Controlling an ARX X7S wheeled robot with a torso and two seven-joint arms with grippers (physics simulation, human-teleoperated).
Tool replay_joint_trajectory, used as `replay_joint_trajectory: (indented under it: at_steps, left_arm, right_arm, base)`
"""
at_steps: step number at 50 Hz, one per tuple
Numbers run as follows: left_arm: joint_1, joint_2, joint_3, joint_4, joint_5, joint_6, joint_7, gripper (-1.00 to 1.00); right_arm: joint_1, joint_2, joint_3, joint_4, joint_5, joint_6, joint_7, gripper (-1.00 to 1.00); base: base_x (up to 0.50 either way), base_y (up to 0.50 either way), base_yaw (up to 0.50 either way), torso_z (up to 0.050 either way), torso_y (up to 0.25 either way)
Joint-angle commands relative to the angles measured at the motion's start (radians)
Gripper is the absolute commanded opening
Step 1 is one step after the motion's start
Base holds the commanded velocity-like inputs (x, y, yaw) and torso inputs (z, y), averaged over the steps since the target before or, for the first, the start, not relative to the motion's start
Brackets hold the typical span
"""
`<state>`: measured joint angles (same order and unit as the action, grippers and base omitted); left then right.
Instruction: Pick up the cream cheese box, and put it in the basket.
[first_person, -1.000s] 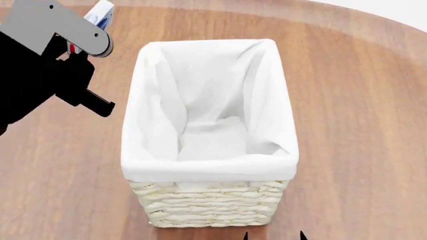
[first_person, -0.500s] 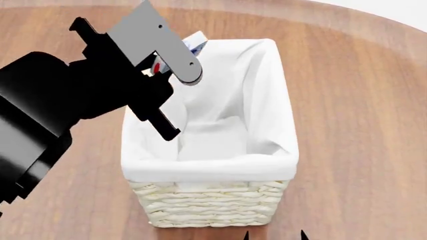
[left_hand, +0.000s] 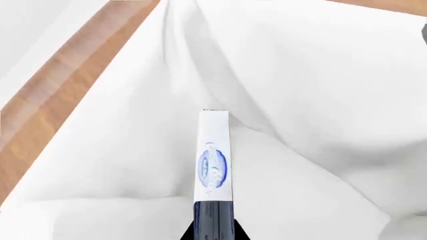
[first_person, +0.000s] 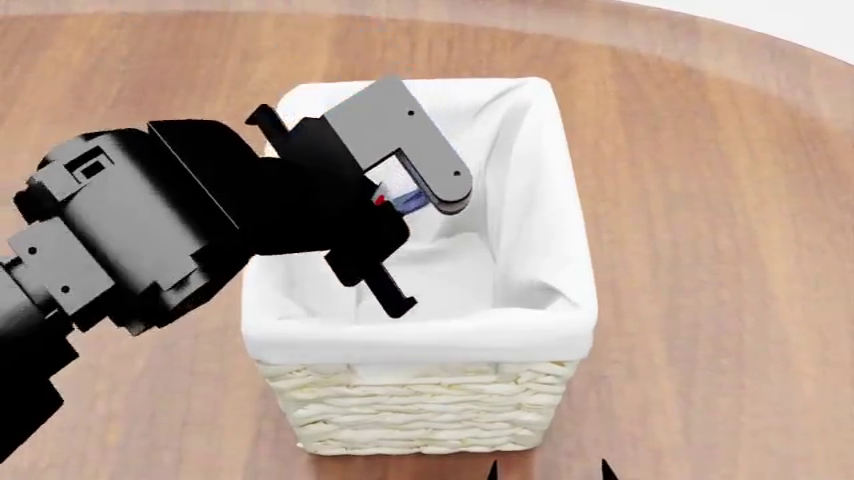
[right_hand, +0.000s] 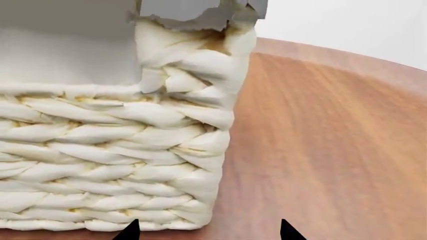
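the left pincer (first_person: 400, 200) grips the cream cheese box (left_hand: 213, 155) edge-on, long axis pointing down into the basket (first_person: 420, 400), above its white liner (left_hand: 320, 90); release drops it inside.

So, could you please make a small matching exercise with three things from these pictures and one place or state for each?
Column 1:
1. cream cheese box
2. basket
3. right gripper

Column 2:
a. standing on the wooden table
b. low beside the basket's woven wall, fingertips apart
c. held by the left gripper over the white liner

Pairs: 1-c, 2-a, 3-b
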<state>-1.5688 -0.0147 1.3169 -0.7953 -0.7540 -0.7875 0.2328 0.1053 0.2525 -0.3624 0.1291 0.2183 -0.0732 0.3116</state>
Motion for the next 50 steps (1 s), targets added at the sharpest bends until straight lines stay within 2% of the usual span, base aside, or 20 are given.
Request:
replay_joint_trajectory:
  at_steps: [1, 9, 10, 13, 20, 27, 36, 40, 42, 43, 44, 46, 49, 50]
  left_arm:
    - [-0.041, 0.015, 0.211, -0.154, -0.214, 0.125, -0.061, -1.0]
    - [-0.065, 0.015, 0.196, -0.18, -0.271, 0.17, -0.114, -1.0]
    - [-0.068, 0.015, 0.196, -0.183, -0.278, 0.176, -0.155, 1.0]
    - [-0.086, 0.015, 0.199, -0.189, -0.296, 0.225, -0.125, 1.0]
    - [-0.152, 0.01, 0.181, -0.181, -0.345, 0.235, -0.109, 1.0]
    - [-0.181, -0.101, 0.155, 0.041, -0.39, 0.178, -0.195, 1.0]
    - [-0.214, -0.214, 0.108, 0.228, -0.454, 0.136, -0.251, 1.0]
    - [-0.229, -0.277, 0.083, 0.333, -0.481, 0.123, -0.303, 1.0]
    - [-0.232, -0.35, 0.059, 0.477, -0.503, 0.127, -0.364, 1.0]
    - [-0.224, -0.395, 0.024, 0.555, -0.526, 0.142, -0.446, 1.0]
    - [-0.222, -0.422, 0.025, 0.615, -0.52, 0.148, -0.454, 1.0]
    - [-0.202, -0.485, 0.006, 0.744, -0.527, 0.159, -0.57, 1.0]
    - [-0.167, -0.555, -0.006, 0.882, -0.527, 0.192, -0.619, 1.0]
    - [-0.144, -0.596, 0.005, 0.964, -0.482, 0.22, -0.645, 1.0]
  right_arm:
    - [-0.007, 0.006, -0.005, -0.014, 0.005, 0.001, 0.002, 1.0]
    - [-0.001, 0.004, -0.012, 0.003, 0.002, -0.006, -0.001, 1.0]
    - [0.001, 0.003, -0.012, 0.005, 0.003, -0.007, -0.001, 1.0]
    - [0.0, 0.004, -0.014, 0.003, 0.002, -0.005, 0.001, 1.0]
    - [0.01, 0.0, -0.019, 0.023, 0.001, -0.008, 0.0, 1.0]
    - [0.009, 0.002, -0.024, 0.022, 0.003, -0.007, 0.0, 1.0]
    - [0.02, -0.001, -0.028, 0.045, 0.003, -0.011, 0.0, 1.0]
    - [0.018, 0.002, -0.029, 0.037, 0.007, -0.005, 0.001, 1.0]
    - [0.019, 0.005, -0.026, 0.033, 0.013, -0.005, -0.002, 1.0]
    - [0.021, 0.006, -0.022, 0.032, 0.018, -0.002, -0.002, 1.0]
    - [0.022, 0.007, -0.018, 0.028, 0.024, 0.002, -0.001, 1.0]
    - [0.017, 0.016, -0.006, -0.001, 0.039, 0.014, 0.005, 1.0]
    - [0.009, 0.031, 0.015, -0.046, 0.065, 0.027, 0.012, 1.0]
    - [0.0, 0.046, 0.027, -0.09, 0.073, 0.038, 0.021, 1.0]
  base:
    - [0.0, 0.0, 0.0, 0.0, 0.0]
    - [0.0, 0.0, 0.0, 0.0, 0.001]
    - [0.0, 0.0, 0.0, 0.0, 0.0]
    - [0.0, 0.0, 0.0, 0.0, 0.0]
    - [0.0, 0.0, 0.0, 0.0, 0.0]
    - [0.0, 0.0, 0.0, 0.0, 0.0]
    - [0.0, 0.0, 0.0, 0.0, 0.0]
    - [0.0, 0.0, 0.0, 0.0, 0.0]
    - [0.0, 0.0, 0.0, 0.0, 0.0]
    - [0.0, 0.0, 0.0, 0.0, 0.0]
    - [0.0, 0.0, 0.0, 0.0, 0.0]
    - [0.0, 0.0, 0.0, 0.0, 0.0]
    - [0.0, 0.0, 0.0, 0.0, 0.0]
    - [0.0, 0.0, 0.0, 0.0, 0.0]
